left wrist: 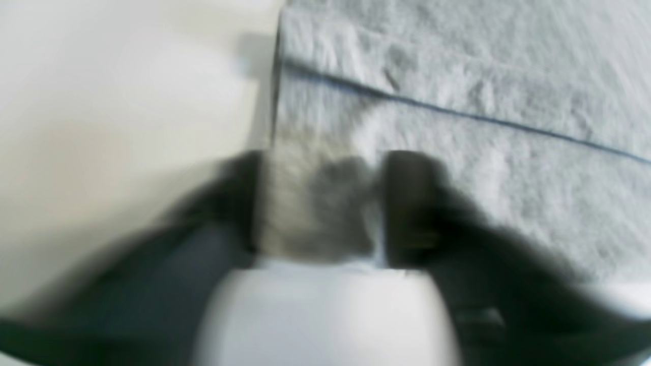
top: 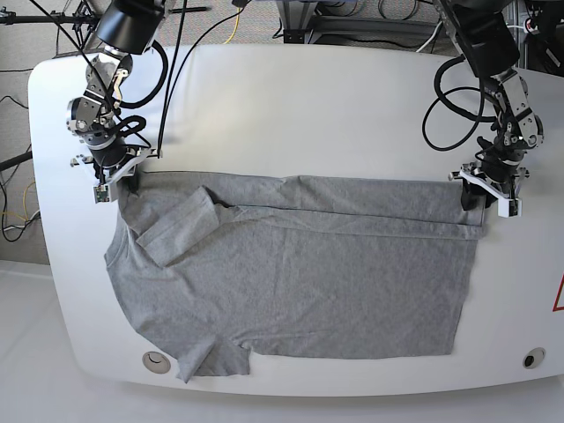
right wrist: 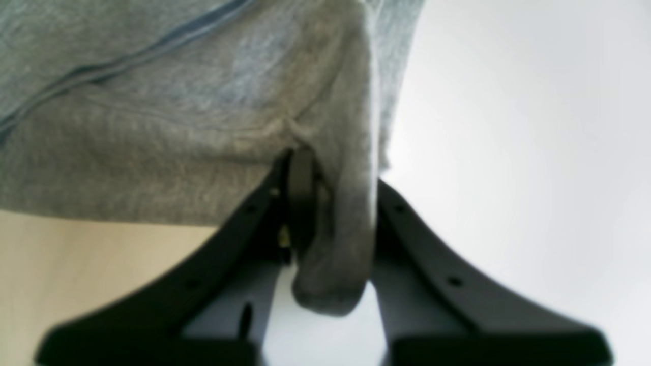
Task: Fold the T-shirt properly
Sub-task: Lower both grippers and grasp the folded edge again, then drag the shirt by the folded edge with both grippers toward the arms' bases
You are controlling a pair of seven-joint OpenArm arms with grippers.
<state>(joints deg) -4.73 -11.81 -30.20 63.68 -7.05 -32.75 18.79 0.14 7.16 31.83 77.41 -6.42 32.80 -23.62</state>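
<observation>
The T-shirt (top: 317,282), likely light and limp, spreads from centre to lower left of the base view. The right gripper (top: 116,167) pinches its upper-left corner; the left gripper's (top: 486,185) fingers stand partly apart around fabric at upper right — grip unclear — and both folded corners seem right to hold.

Base view: bright, even light; soft, faint shadows under the arms; white tabletop (top: 352,106) pale across the upper middle; small details fairly crisp; straight table edge bowed along the bottom, a curve consistent with lens distortion.
Left wrist view: heavy blur on the dark gripper fingers (left wrist: 412,208) and the white shape at bottom centre; grey T-shirt (left wrist: 508,193) grainy, streaked toward the upper right; pale glow at upper left, warm tint below it; soft shadow beside the cloth edge.
Right wrist view: dimmer, brownish cloth; bright white at right; warm beige at lower left; moderate blur throughout; light source out of frame.
</observation>
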